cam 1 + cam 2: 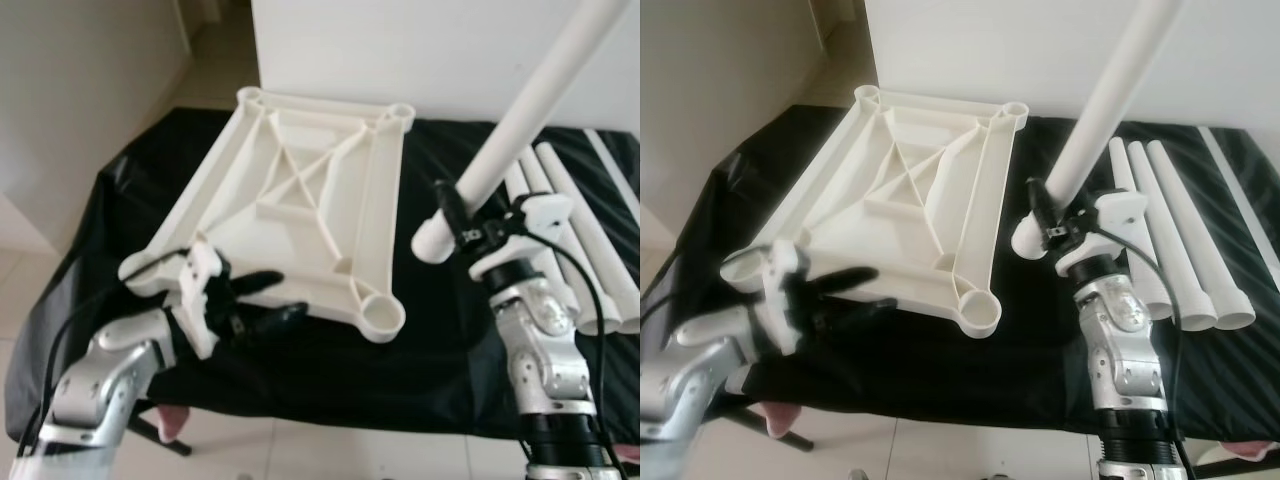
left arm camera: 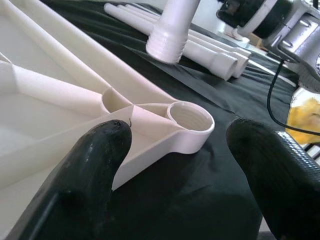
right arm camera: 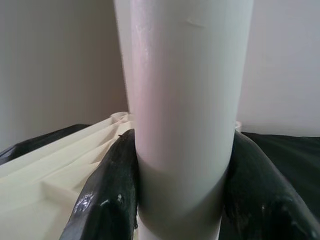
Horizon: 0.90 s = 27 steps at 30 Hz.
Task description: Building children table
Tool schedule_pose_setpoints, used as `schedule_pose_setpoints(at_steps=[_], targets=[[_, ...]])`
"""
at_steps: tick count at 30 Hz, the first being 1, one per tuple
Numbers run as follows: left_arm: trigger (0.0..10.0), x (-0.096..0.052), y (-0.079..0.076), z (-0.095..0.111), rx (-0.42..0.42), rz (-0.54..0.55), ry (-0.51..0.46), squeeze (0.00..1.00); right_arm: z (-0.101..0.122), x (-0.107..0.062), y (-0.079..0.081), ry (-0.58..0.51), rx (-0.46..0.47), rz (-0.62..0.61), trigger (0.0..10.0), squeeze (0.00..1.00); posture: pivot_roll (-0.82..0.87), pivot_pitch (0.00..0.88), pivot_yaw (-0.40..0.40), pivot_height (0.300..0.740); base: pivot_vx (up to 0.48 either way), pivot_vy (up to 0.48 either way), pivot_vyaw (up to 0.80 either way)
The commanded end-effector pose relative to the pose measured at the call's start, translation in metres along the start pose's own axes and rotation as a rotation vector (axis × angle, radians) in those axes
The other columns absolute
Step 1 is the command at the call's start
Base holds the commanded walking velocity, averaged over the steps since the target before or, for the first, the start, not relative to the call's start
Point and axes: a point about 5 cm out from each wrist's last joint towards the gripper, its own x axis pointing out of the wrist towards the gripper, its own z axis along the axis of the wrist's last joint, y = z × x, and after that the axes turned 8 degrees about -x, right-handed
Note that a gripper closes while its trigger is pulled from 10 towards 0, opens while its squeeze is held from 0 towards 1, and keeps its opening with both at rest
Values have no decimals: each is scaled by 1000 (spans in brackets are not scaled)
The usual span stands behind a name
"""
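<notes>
A white plastic tabletop (image 1: pixel 300 190) lies upside down on the black-covered table (image 1: pixel 440 330), its ribbed underside up. Its near right corner has a round threaded socket (image 1: pixel 383 316), also seen as the socket (image 2: pixel 189 121) in the left wrist view. My right gripper (image 1: pixel 462 222) is shut on a long white table leg (image 1: pixel 520 115), held tilted, threaded end (image 2: pixel 167 44) down, hanging above and to the right of that socket. My left gripper (image 1: pixel 268 298) is open at the tabletop's near edge, its fingers (image 2: pixel 95 165) pointing towards the socket corner but short of it, to its left.
Three more white legs (image 1: pixel 1170 235) lie side by side on the cloth at the right. A white wall stands behind the table. Pale tiled floor (image 1: pixel 300 450) runs along the near edge, with bare black cloth between the tabletop and the legs.
</notes>
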Motion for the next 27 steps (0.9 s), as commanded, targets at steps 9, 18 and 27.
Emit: schedule_pose_setpoints(at_steps=[9, 18, 27], targets=[[10000, 16, -18, -12, 56, 70, -24, 0, 6, -11, 32, -29, 2, 115, 10000, 0, 50, 64, -51, 740, 0, 0, 0], [10000, 34, -25, -5, 82, 162, -97, 0, 5, -24, 49, -10, 20, 165, 10000, 0, 45, 74, -50, 740, 0, 0, 0], [10000, 39, -29, 5, 79, 177, -143, 0, 1, -41, 55, 34, -13, 205, 10000, 0, 43, 88, -44, 740, 0, 0, 0]])
